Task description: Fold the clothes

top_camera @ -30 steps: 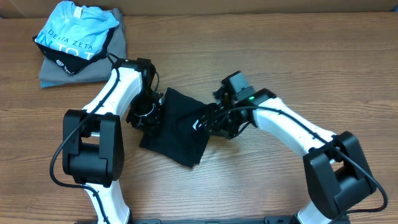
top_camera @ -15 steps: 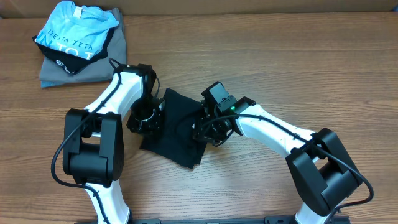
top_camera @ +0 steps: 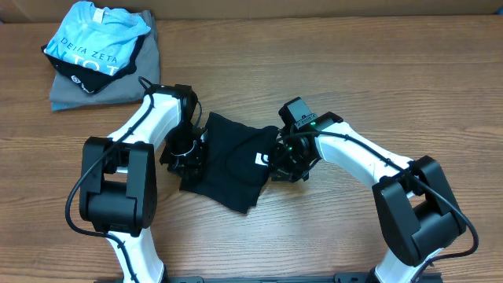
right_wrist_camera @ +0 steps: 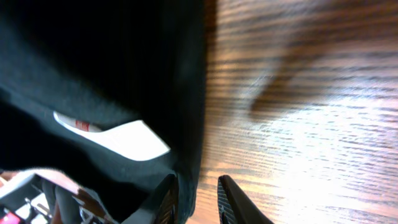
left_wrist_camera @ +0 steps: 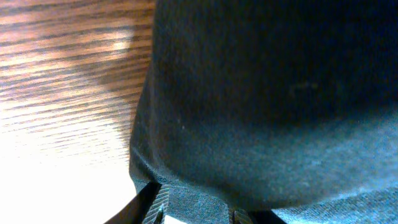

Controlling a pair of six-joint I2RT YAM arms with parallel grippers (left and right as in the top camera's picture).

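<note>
At 10 o'clock on the wood-grain worktop (top_camera: pixel 354 71), a soft light blue shirt with white lettering (top_camera: pixel 90 35) is seen crumpled on a flat grey folded shirt (top_camera: pixel 118 88). At the middle of the worktop, the left gripper (top_camera: pixel 187 156) is set against the 9 o'clock edge of the plain black short-sleeved T-shirt (top_camera: pixel 228 165). Its fingertips are parted with matte knit cloth between them, and whether the cloth is pinched cannot be told. The T-shirt is laid folded into a rough, slightly skewed rectangle, with a small white tag (top_camera: pixel 261 159) exposed near its 3 o'clock edge. There the right gripper (top_camera: pixel 281 161) is held released, with the hem and bare wood seen between its fingers.
</note>
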